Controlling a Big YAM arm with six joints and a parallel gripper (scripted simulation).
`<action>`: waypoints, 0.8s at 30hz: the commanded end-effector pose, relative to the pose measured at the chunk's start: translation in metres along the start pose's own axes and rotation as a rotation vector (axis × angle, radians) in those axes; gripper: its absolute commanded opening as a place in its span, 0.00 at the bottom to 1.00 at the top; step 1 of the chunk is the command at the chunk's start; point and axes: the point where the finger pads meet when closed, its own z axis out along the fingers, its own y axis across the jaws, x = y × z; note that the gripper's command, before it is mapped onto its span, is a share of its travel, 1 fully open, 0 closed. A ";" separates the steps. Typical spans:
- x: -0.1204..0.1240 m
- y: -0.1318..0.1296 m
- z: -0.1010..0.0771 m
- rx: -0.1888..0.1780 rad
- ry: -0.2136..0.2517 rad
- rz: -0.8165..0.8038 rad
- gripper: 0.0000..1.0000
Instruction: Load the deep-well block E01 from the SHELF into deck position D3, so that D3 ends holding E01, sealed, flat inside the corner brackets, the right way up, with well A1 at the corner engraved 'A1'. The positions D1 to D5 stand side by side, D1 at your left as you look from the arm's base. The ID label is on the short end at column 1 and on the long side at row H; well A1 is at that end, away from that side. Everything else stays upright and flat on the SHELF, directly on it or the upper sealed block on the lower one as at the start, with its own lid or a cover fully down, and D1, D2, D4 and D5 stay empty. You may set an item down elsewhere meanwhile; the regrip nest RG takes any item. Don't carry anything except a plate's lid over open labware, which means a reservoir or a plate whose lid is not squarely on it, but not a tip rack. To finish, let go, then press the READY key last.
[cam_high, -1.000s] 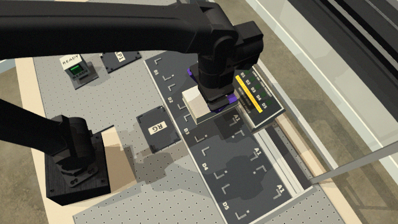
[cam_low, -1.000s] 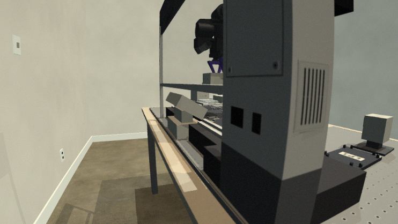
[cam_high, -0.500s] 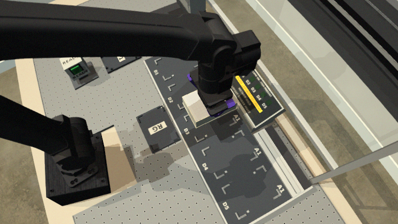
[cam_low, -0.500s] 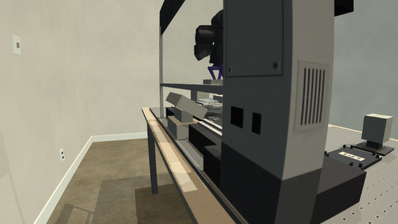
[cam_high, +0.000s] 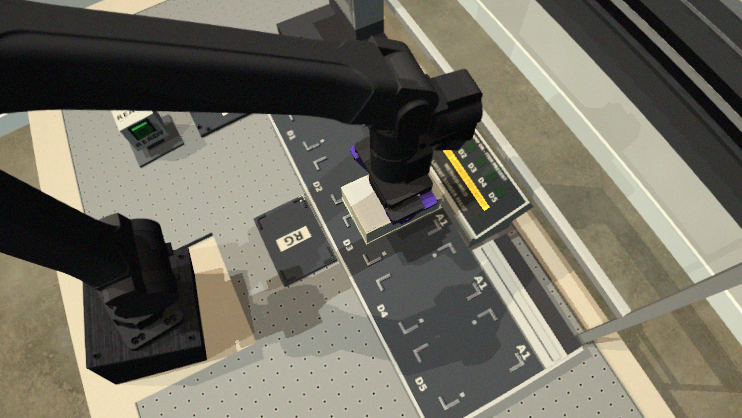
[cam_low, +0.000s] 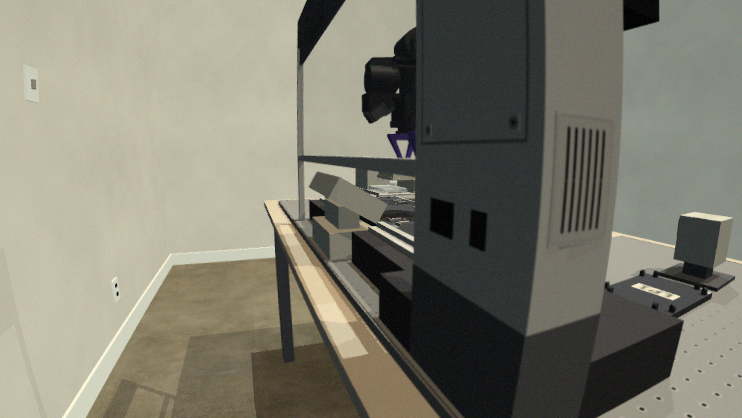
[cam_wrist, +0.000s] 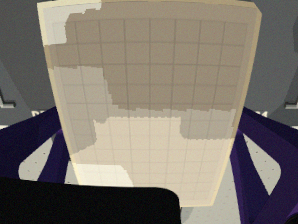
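Observation:
The deep-well block E01 (cam_high: 367, 210) is a cream block with a sealed, faintly gridded top. It fills the wrist view (cam_wrist: 149, 103). My gripper (cam_high: 403, 207), with purple fingers, is shut on its long sides and holds it level a little above the dark deck strip, over the D3 area (cam_high: 394, 236). The D3 label (cam_high: 347, 243) and the engraved A1 corner (cam_high: 441, 218) show just beside the block. Corner brackets and partly hidden labels show to the left and right of the block in the wrist view. I see no ID label. In the exterior view only the fingers (cam_low: 402, 145) show; the block is hidden.
The RG nest (cam_high: 299, 244) lies left of the deck. The READY key (cam_high: 145, 132) stands at the back left. A slanted status panel with a yellow bar (cam_high: 477, 186) sits right of the gripper. D4 (cam_high: 430, 306) and D5 (cam_high: 467, 373) hold nothing. A tall grey housing (cam_low: 519, 207) blocks the exterior view.

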 end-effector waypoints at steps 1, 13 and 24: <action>-0.017 -0.004 -0.004 0.003 -0.043 -0.003 0.00; -0.009 -0.003 0.019 0.001 -0.025 -0.005 0.00; -0.008 -0.003 0.036 0.001 -0.023 -0.006 0.00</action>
